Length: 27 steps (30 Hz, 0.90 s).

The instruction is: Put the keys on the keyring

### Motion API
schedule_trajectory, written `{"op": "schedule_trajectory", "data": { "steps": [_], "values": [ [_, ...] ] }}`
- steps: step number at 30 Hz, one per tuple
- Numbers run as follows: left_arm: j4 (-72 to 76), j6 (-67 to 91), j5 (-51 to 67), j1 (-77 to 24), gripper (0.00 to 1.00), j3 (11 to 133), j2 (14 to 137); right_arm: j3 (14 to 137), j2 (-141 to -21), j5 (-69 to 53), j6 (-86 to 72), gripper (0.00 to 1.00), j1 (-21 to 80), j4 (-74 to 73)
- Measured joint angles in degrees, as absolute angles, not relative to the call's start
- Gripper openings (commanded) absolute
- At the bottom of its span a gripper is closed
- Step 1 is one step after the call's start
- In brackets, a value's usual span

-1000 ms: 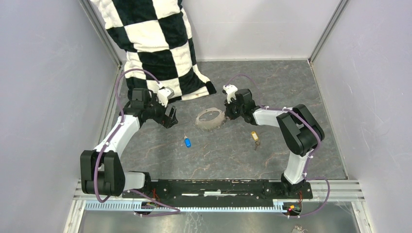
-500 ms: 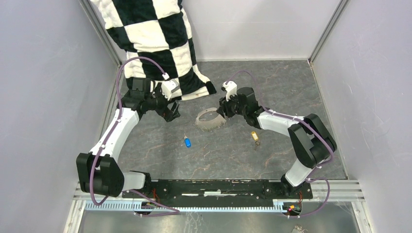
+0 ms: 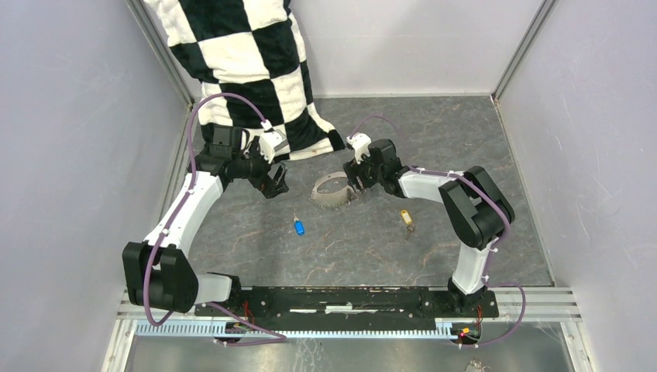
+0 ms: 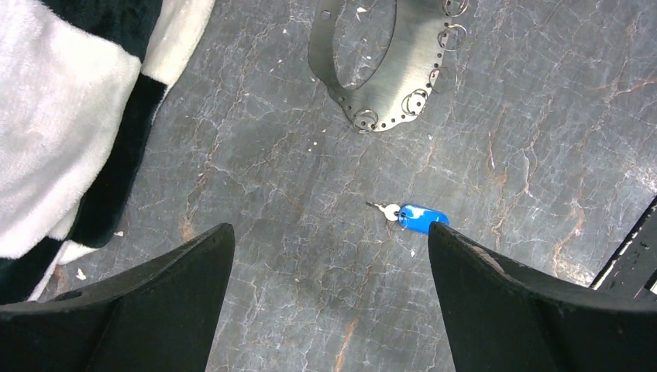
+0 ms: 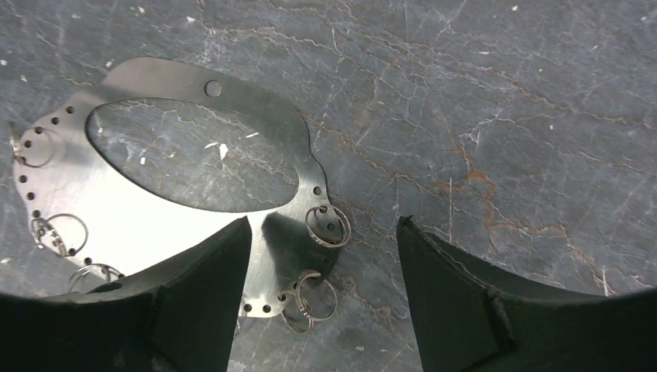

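Note:
The keyring (image 3: 333, 191) is a flat silver oval band with punched holes and small split rings, lying mid-table. My right gripper (image 3: 358, 184) hovers open over its right edge; in the right wrist view the keyring (image 5: 155, 221) runs under the left finger, and split rings lie between the spread fingers of the gripper (image 5: 323, 222), which grips nothing. The blue-headed key (image 3: 299, 226) lies in front of the keyring. My left gripper (image 3: 277, 183) is open above bare floor; in its wrist view the blue key (image 4: 422, 217) lies by the right fingertip (image 4: 445, 240). The yellow-headed key (image 3: 405, 218) lies to the right.
A black-and-white checkered blanket (image 3: 248, 70) hangs from the back left corner onto the floor, just behind my left gripper, and fills the left side (image 4: 62, 116) of the left wrist view. Grey walls enclose the table on three sides.
My right gripper has gone from shut to open at the keyring's right edge, and the keyring has stayed in place. My left arm has risen a little.

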<state>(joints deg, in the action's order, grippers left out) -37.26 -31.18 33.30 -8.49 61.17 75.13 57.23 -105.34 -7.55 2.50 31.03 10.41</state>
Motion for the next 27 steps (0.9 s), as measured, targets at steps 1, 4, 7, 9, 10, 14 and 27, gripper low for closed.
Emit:
{"op": "schedule_trajectory", "data": {
  "steps": [1,4,7,9,10,14,27],
  "values": [
    [-37.28,-31.18,33.3,-8.51,1.0,61.17,75.13,57.63,-106.06,-7.53,2.9,0.73,31.03,10.35],
    [-37.26,-31.18,33.28,-8.51,1.0,61.12,75.13,58.63,-107.83,-7.4,3.77,0.69,31.03,9.96],
    [-37.28,-31.18,33.19,-8.56,1.0,60.84,75.11,59.66,-109.01,-7.38,4.6,0.62,31.03,9.56],
    [-37.36,-31.18,33.15,-8.62,1.0,60.49,75.11,60.47,-109.49,-7.35,5.02,0.58,31.03,9.32],
    [-37.43,-31.18,33.12,-8.64,1.0,60.29,75.11,60.82,-109.62,-7.33,5.23,0.55,31.03,9.3],
    [-37.6,-31.18,33.12,-8.75,1.0,60.12,75.11,61.47,-109.78,-7.38,6.02,0.45,31.03,9.06],
    [-37.71,-31.18,32.99,-8.75,1.0,59.9,74.94,61.89,-110.54,-8.03,6.33,0.27,30.74,8.47]
  ]
}}
